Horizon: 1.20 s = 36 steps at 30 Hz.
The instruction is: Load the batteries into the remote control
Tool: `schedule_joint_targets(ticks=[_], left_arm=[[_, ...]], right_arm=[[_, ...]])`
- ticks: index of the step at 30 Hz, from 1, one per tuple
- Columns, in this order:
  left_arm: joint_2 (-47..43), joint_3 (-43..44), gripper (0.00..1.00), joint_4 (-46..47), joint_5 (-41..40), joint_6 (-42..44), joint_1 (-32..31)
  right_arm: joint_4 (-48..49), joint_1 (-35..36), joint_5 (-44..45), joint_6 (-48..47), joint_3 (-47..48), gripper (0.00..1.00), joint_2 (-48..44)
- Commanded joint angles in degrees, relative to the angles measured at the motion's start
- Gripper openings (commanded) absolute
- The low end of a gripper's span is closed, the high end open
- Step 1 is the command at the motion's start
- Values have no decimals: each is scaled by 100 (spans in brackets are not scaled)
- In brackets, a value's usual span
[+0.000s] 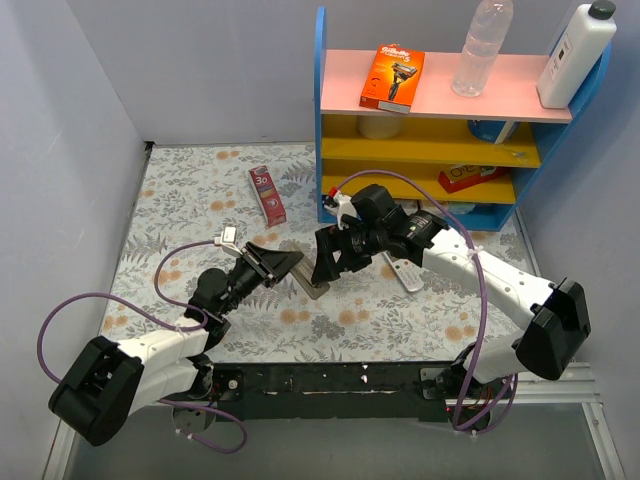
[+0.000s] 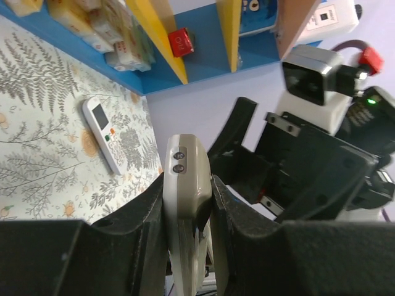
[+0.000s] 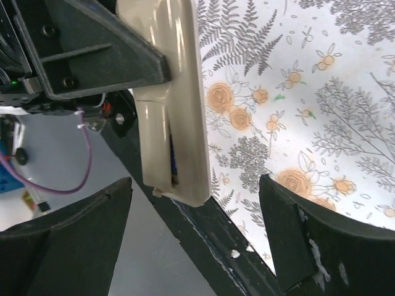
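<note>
The left gripper (image 2: 188,192) is closed on a beige remote control (image 3: 170,92), clamping its two long sides and holding it up off the table (image 1: 190,200), near the middle of the floral cloth and toward the near edge. In the left wrist view the remote stands edge-on between the black fingers (image 2: 145,216), with two small dark buttons showing on its narrow top end. The right gripper (image 3: 194,185) faces it from the right with its jaws spread wide. The free end of the remote sits in the gap between them, and neither finger touches it. In the right wrist view that end of the remote is open along one side, and a slim dark blue shape, most likely a battery (image 3: 174,163), lies inside the slot; how many are in there cannot be told. A second, white remote (image 1: 405,272) lies flat on the cloth just right of the grippers, under the right arm. A red box (image 1: 267,193) lies farther back on the left. At the far right stands a blue shelf (image 1: 321,110) with yellow and pink boards. Its top board carries an orange razor pack (image 1: 392,77), a clear water bottle (image 1: 480,48) and a white bottle (image 1: 575,55).
</note>
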Motion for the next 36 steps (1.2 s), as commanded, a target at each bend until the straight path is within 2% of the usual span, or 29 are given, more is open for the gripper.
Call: schedule_joint_targets(ticks=[1,8,14,15,17,18,21,23,24,25,26,27,28,29,30,32,33,35,36], left_arm=[[-172,80,0,604,119,-175,-31],[-137,160,0,956,260,-316,-40],[-75,177,0,1351,339,-378,-40],[-66,169,0,1404,365,-387,-40],[-31,160,0,1553,410,-378,-31],[-14,160,0,1615,427,-378,-31],[118,107,0,1948,559,-378,-40],[171,72,1,2125,647,-299,-31],[162,63,7,2108,673,-229,-31],[127,63,17,1916,682,-63,-31],[-4,54,42,1758,656,95,-31],[-92,54,54,1565,621,253,-23],[-206,46,63,971,568,403,-31],[-329,54,80,652,368,683,-23],[-617,54,87,22,244,834,-14],[-900,150,98,-867,-263,1368,-5],[-1206,299,98,-1820,-467,1554,12],[-1454,493,98,-2809,-976,1836,13],[-1620,642,98,-3858,-1588,1968,21]], right_arm=[[1337,-204,-1201,447,-461,89,-265],[2313,-353,-1817,852,-1181,77,-353],[2901,-450,-2239,1081,-1533,51,-380],[2955,-459,-2283,1125,-1612,44,-389],[3043,-476,-2371,1160,-1657,35,-406],[3078,-485,-2372,1169,-1666,24,-406],[3131,-503,-2433,1178,-1674,10,-389],[3149,-511,-2451,1134,-1674,4,-406],[3140,-520,-2425,1099,-1666,1,-432],[3044,-520,-2355,1046,-1657,1,-450],[2983,-546,-2310,898,-1648,1,-468],[2930,-564,-2267,836,-1648,1,-503],[2816,-582,-2196,774,-1665,1,-520],[2780,-625,-2152,686,-1709,1,-538],[2710,-652,-2108,642,-1727,1,-582],[2360,-713,-1767,345,-1736,1,-617],[2184,-731,-1591,204,-1710,1,-617],[1667,-757,-1046,-69,-1666,1,-547],[1472,-758,-496,-349,-1570,1,-503]])
